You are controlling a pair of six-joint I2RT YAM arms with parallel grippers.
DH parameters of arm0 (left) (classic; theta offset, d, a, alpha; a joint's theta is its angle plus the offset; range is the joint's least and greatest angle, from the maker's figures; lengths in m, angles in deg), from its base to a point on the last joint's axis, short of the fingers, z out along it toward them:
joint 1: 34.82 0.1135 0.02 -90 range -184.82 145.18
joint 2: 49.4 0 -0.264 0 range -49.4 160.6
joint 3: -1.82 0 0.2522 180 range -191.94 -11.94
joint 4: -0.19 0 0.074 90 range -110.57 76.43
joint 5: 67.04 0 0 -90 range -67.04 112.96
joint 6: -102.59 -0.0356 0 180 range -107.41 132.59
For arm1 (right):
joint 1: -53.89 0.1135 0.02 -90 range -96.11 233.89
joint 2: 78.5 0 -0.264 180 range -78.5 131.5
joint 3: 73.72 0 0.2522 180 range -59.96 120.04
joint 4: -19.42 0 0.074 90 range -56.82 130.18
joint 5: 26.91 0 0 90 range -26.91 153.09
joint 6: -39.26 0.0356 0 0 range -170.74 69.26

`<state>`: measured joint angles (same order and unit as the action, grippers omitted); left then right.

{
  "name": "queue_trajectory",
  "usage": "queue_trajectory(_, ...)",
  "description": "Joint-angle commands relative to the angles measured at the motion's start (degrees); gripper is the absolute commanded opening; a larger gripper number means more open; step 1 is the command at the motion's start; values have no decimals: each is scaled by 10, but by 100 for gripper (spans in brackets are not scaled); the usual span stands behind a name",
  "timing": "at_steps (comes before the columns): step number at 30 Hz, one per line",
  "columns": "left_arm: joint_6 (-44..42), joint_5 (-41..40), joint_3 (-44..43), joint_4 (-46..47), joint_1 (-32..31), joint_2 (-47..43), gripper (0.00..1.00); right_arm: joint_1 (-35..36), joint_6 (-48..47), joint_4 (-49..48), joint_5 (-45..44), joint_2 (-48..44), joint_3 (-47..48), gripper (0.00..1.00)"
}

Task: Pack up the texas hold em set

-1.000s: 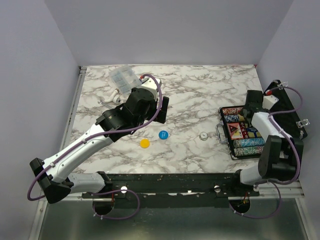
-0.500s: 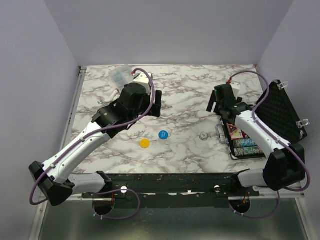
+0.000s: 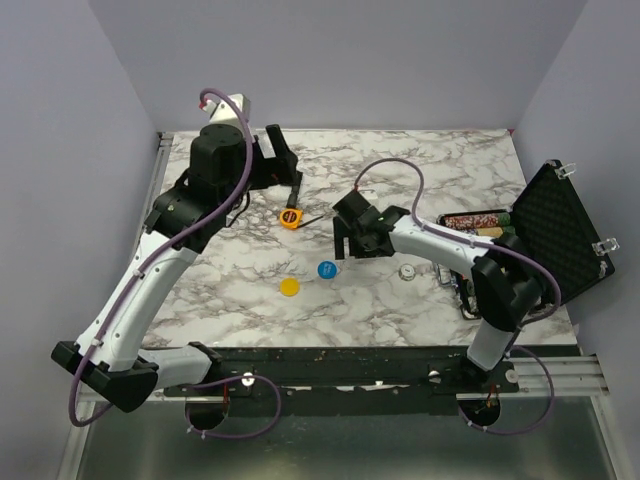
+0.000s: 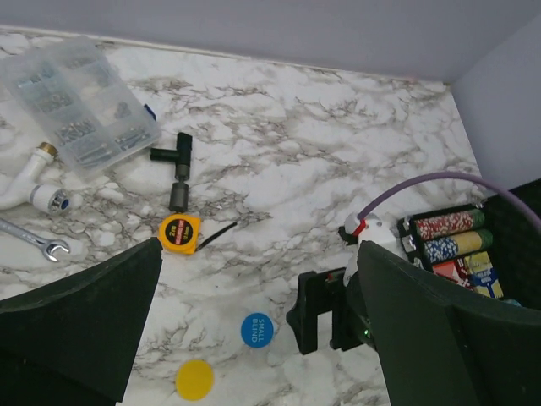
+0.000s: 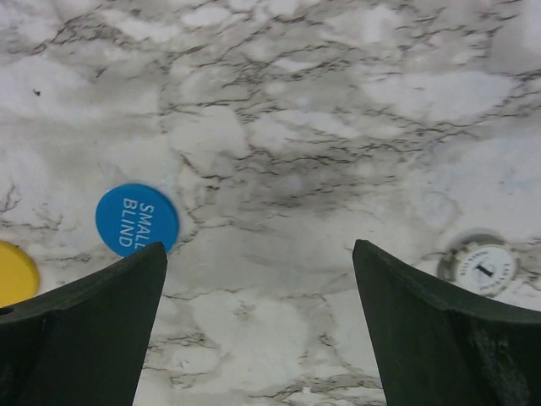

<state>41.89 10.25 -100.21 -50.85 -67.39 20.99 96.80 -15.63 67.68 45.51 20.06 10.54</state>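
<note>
white marble table [image 3: 400, 170], pale lilac walls [image 3: 340, 60], briefcase [image 3: 555, 235] at right

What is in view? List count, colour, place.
briefcase: one, black, right edge
chip rows: several, mixed, inside briefcase
blue disc: one, mid-table
yellow disc: one, left of blue
white disc: one, right of blue
tape measure: one, orange, behind discs
compartment box: one, clear, far left
T-fitting: one, black, by tape measure
wrench: one, silver, left
pipe fitting: one, white, left
left gripper: one, black, open, far left
right gripper: one, black, open, above discs
</note>
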Motion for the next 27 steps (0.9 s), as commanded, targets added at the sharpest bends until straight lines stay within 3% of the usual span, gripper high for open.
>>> queue_trajectory(1, -6, 24, 3, 3, 53, -2, 99, 38, 28, 44, 33, 64, 69, 94)
queue_trajectory(7, -42, -10, 78, 35, 64, -29, 99, 68, 29, 73, 60, 158, 143, 94)
queue_trajectory(15, -44, 8, 84, 36, 64, -57, 98, 82, 18, 119, 65, 237, 215, 88)
queue_trajectory(21, -25, 48, 76, 24, 61, -35, 99, 91, 29, 120, 72, 250, 215, 81)
queue_trajectory(27, -64, 41, 77, 31, 2, -30, 98, 97, 40, 138, 58, 268, 218, 75)
